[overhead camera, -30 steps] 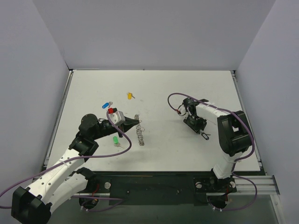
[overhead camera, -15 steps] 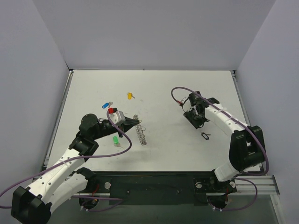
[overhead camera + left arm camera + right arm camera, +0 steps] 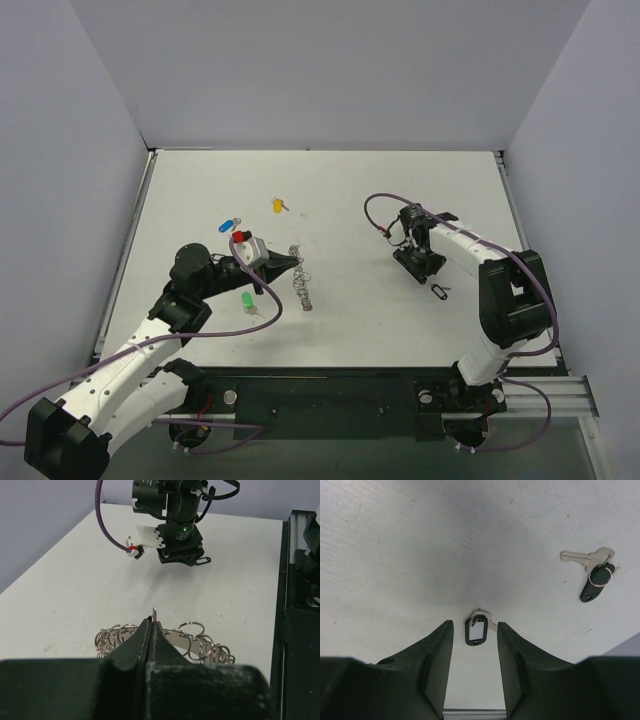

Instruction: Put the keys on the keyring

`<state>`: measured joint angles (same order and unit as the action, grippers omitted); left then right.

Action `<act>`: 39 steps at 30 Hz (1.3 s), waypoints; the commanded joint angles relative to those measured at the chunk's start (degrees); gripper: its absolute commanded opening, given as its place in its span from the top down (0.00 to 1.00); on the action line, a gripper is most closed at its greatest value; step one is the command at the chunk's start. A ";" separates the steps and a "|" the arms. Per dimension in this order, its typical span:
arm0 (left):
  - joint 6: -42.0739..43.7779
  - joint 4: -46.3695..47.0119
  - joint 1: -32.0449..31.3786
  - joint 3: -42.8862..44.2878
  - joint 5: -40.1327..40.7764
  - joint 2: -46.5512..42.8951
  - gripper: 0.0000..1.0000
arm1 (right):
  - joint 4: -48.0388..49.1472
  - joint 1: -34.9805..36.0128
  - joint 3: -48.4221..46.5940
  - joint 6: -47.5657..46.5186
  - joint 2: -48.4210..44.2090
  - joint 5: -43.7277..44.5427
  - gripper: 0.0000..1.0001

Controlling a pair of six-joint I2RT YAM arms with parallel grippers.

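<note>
The keyring (image 3: 301, 282), a silver band strung with several small rings, lies left of the table's middle; it also shows in the left wrist view (image 3: 200, 642). My left gripper (image 3: 295, 262) (image 3: 152, 623) is shut on one small upright ring of it. A yellow key (image 3: 279, 205), a blue key (image 3: 228, 223) and a green key (image 3: 247, 300) lie loose around the left arm. My right gripper (image 3: 420, 265) (image 3: 475, 624) is open, pointing down, with a black-tagged key (image 3: 476, 629) on the table between its fingers, untouched.
A second black-tagged key (image 3: 592, 570) (image 3: 440, 291) lies just right of my right gripper. The right arm's wrist and purple cable (image 3: 175, 525) show beyond the keyring in the left wrist view. The black rail (image 3: 330, 395) runs along the table's near edge.
The right arm's elbow swung outward and came back in, with its gripper staying over the same spot. The left gripper and keyring have barely moved.
</note>
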<state>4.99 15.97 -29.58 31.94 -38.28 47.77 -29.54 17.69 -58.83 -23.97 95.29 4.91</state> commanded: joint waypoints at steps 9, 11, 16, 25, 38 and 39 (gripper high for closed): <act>0.54 2.58 -0.30 0.93 -1.36 -0.57 1.00 | -3.24 0.32 -1.20 1.03 5.17 5.11 0.70; 0.54 2.58 -0.30 0.93 -1.44 -0.57 1.00 | -3.16 0.41 -1.46 1.11 5.26 5.03 0.71; 0.54 2.58 -0.30 0.84 -1.53 -0.57 1.00 | -3.33 0.41 -1.73 1.20 5.53 5.02 0.74; 0.46 2.67 -0.30 0.93 -1.44 -0.48 1.00 | -4.47 0.41 -2.34 1.38 6.32 4.85 0.80; 0.54 2.49 -0.30 0.93 -1.62 -0.57 1.00 | -6.14 0.32 -3.66 1.73 7.46 4.06 0.88; 0.46 2.58 -0.30 0.93 -1.62 -0.57 1.00 | -6.23 0.32 -3.75 1.73 7.55 4.06 0.88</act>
<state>5.02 15.97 -29.58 31.94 -38.46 47.75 -31.70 17.72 -60.66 -22.70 102.06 8.16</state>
